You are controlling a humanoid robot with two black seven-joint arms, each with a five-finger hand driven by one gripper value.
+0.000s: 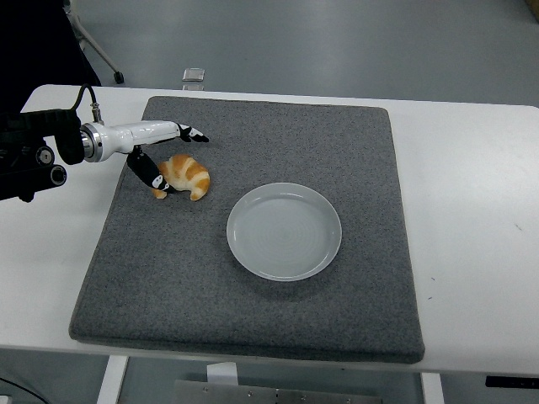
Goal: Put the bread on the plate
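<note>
Landmark: the white plate point(284, 231), empty, sitting right of centre on the grey felt mat point(253, 320).

Nearest the camera, the mat's front strip is bare; below it a narrow band of white surface point(472, 278) runs to the near edge. Wide white margin right of the plate, nothing on it.

Up and left of the plate, apart from it, lies the croissant point(184, 175), flat on the mat and not lifted. The left hand point(162, 156) reaches in from the left, spread wide: upper fingers extended over the croissant's far side, thumb low at its left tip, apparently touching. No closed grip visible.

Risks, as judged:
- Curved, flaky crust; a pinch on one tip could let it pivot or slip out during transfer.
- Thumb pressing sideways may just push it along the felt toward the plate.
- Squeezing hard could crush it.

Path from croissant to plate looks open, bare mat between. Farther back, a small clear object point(194, 76) sits at the surface's far edge, well off the route.
</note>
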